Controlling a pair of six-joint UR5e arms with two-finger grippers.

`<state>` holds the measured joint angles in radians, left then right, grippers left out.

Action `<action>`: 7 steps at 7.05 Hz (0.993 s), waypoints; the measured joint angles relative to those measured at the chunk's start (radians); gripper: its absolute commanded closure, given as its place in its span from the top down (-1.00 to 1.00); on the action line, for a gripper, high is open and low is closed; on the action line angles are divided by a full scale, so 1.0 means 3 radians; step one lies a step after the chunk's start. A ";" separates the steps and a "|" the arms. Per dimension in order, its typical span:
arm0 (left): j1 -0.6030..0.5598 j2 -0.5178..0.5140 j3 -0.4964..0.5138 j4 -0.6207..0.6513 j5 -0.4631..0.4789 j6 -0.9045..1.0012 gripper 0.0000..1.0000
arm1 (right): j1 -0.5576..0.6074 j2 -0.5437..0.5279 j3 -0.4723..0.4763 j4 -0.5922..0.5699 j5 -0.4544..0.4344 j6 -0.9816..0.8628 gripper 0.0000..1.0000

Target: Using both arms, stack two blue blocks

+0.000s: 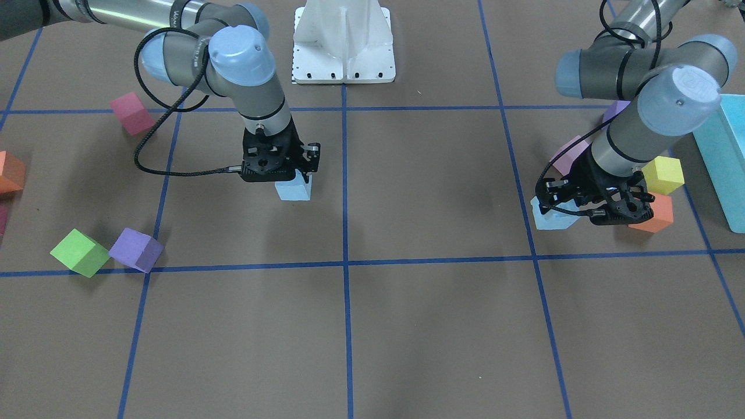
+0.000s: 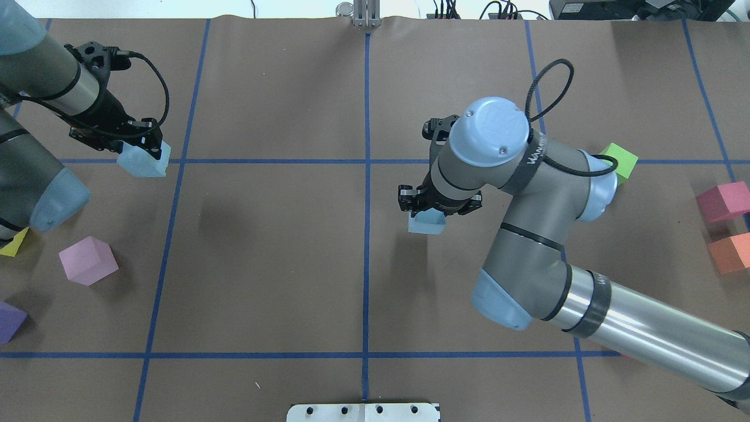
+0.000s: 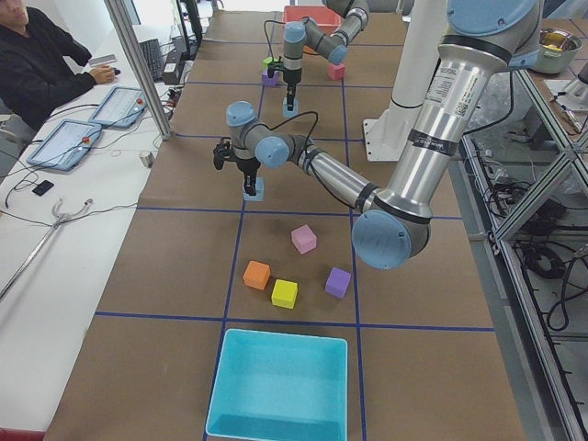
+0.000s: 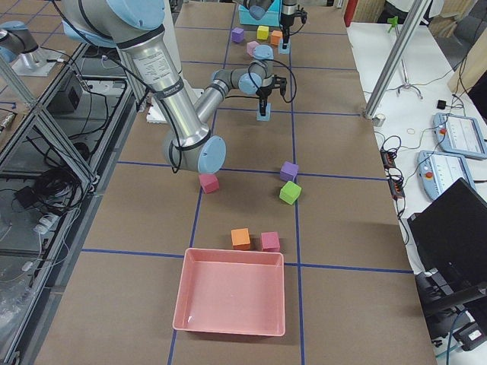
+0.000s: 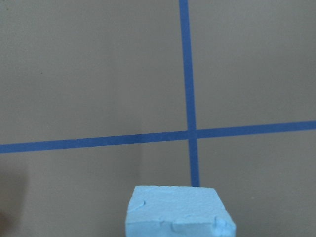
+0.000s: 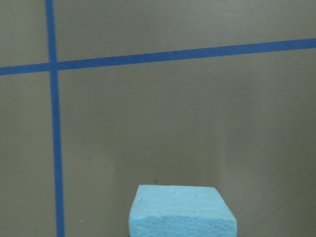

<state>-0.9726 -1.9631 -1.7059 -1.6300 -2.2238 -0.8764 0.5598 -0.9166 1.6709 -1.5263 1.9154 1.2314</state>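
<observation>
Two pale blue blocks are each held by one arm. My left gripper is shut on one blue block, at the left near a blue tape crossing; it also shows in the front view and the left wrist view. My right gripper is shut on the other blue block, right of the centre line; it also shows in the front view and the right wrist view. Both blocks seem to hang a little above the table. The fingers are mostly hidden behind the wrists.
Pink, purple and yellow cubes lie near the left arm, with an orange cube and a turquoise bin. Green, magenta and orange cubes lie on the right. A pink bin stands at that end.
</observation>
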 measured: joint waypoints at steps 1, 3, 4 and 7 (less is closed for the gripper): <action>0.0002 -0.0113 0.0001 0.0094 -0.0017 -0.0168 -0.15 | -0.0023 0.0137 -0.0136 -0.0011 -0.0032 0.0007 -0.24; 0.0008 -0.0252 0.0008 0.0167 -0.0026 -0.0406 -0.15 | -0.0042 0.0445 -0.0459 -0.0016 -0.0058 0.0011 -0.24; 0.0009 -0.0289 0.0008 0.0174 -0.0027 -0.0486 -0.15 | -0.0073 0.0562 -0.0595 -0.0014 -0.0092 0.0015 -0.23; 0.0014 -0.0403 0.0001 0.0215 -0.0027 -0.0683 -0.15 | -0.0170 0.0704 -0.0829 0.0008 -0.0179 0.0021 -0.19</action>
<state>-0.9683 -2.0840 -1.7057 -1.5656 -2.2320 -1.0813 0.5089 -0.7054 1.4223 -1.5238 1.8617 1.2377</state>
